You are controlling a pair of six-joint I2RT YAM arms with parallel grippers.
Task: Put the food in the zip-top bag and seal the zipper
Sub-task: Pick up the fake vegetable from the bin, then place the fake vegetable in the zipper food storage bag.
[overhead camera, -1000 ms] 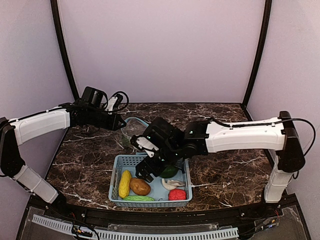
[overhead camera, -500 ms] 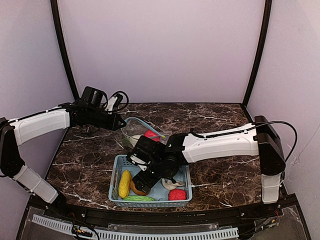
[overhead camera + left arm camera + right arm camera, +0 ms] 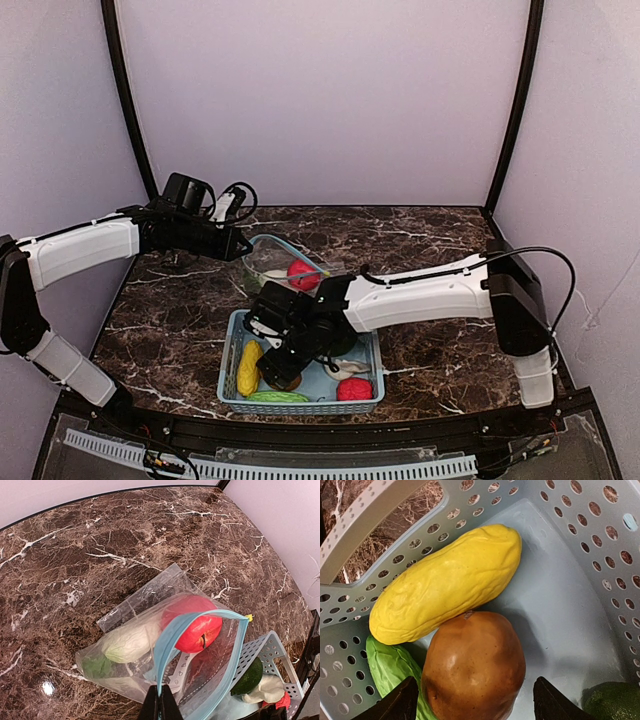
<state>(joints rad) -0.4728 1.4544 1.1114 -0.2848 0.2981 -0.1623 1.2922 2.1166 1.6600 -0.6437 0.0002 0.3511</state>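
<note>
Two arms work the table (image 3: 75, 540). Toward its far edge, the left gripper (image 3: 160, 706) pinches the blue zipper rim of the zip-top bag (image 3: 135, 605), which contains a red apple (image 3: 192, 625) and a white napa cabbage (image 3: 130, 642). At the near edge, in the basket (image 3: 570, 555), the right gripper (image 3: 472, 700) straddles the brown potato (image 3: 472, 665) with its fingers (image 3: 395, 705) spread, beside the yellow corn (image 3: 445, 587).

The dark brown marble table (image 3: 430, 245), veined in white, carries two things. A clear zip-top bag (image 3: 125, 630) with a blue zipper rim lies on the stone just below and ahead of the left gripper (image 3: 161, 702). A light blue perforated basket (image 3: 310, 407) sits directly under the right gripper (image 3: 475, 700), just beside the bag, towards the table's near edge.
</note>
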